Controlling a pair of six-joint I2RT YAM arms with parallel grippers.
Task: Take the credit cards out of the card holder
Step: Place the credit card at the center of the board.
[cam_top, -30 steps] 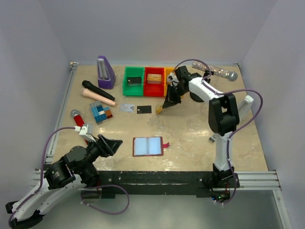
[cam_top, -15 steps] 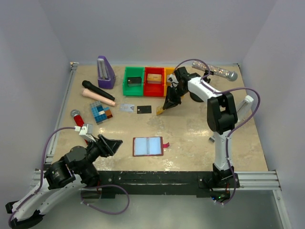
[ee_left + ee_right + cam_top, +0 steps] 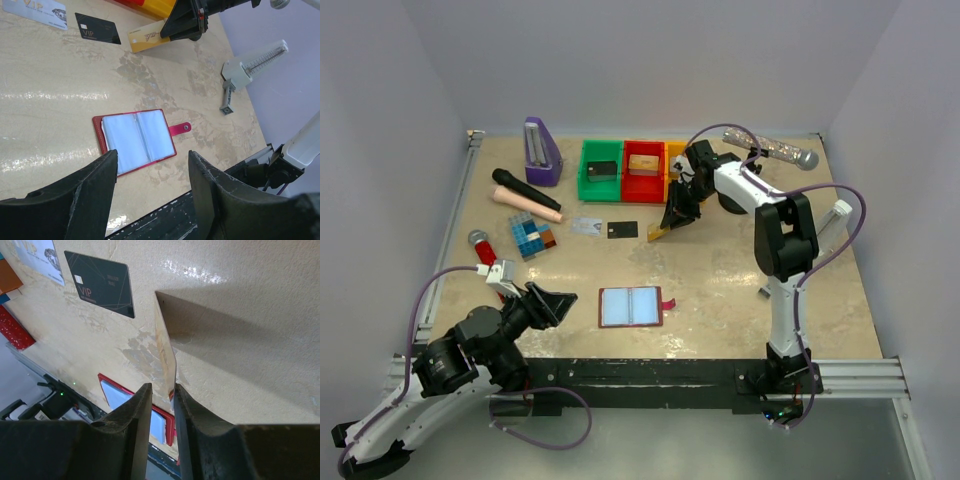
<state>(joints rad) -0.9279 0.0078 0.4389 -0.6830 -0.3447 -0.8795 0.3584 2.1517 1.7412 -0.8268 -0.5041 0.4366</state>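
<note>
The card holder (image 3: pixel 631 306) lies open and flat near the table's front, red rim and pale blue lining up; it also shows in the left wrist view (image 3: pixel 135 140) and right wrist view (image 3: pixel 120 392). Three credit cards are out on the table: silvery (image 3: pixel 586 226), black (image 3: pixel 622 229) and gold-tan (image 3: pixel 656 231). The gold-tan card (image 3: pixel 165 347) stands tilted, its far edge on the table, its near end between my right gripper's (image 3: pixel 162 390) slightly parted fingers, leaning on one finger only. My left gripper (image 3: pixel 152 160) hangs open and empty just left of the holder.
Green (image 3: pixel 601 170), red (image 3: pixel 643 170) and yellow (image 3: pixel 672 160) trays line the back. A purple metronome (image 3: pixel 541 152), black microphone (image 3: pixel 525 190), tiled block (image 3: pixel 532 236) and red microphone (image 3: pixel 485 248) stand left; a glitter microphone (image 3: pixel 770 148) lies back right.
My right gripper's fingers have parted a little around the gold-tan card; the card still leans by them. Both arms stay where they were.
</note>
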